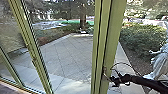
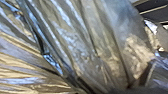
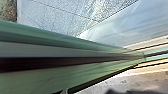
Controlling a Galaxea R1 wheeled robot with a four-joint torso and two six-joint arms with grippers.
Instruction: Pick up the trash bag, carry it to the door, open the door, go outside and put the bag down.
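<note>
In the head view my right gripper (image 1: 110,78) is at the green door frame (image 1: 98,47), by a small metal fitting (image 1: 104,71) on it; whether it touches the fitting I cannot tell. The arm reaches in from the right. In the right wrist view the green frame (image 3: 50,53) runs close past the camera. The trash bag (image 2: 82,45), translucent and crumpled with long stretched folds, lies right against the camera in the left wrist view.
Behind the glass is a paved yard (image 1: 67,57) with a tree (image 1: 83,20) and bushes (image 1: 142,40). Another green post (image 1: 32,52) slants at the left. A pale draped figure (image 1: 160,61) shows at the right edge.
</note>
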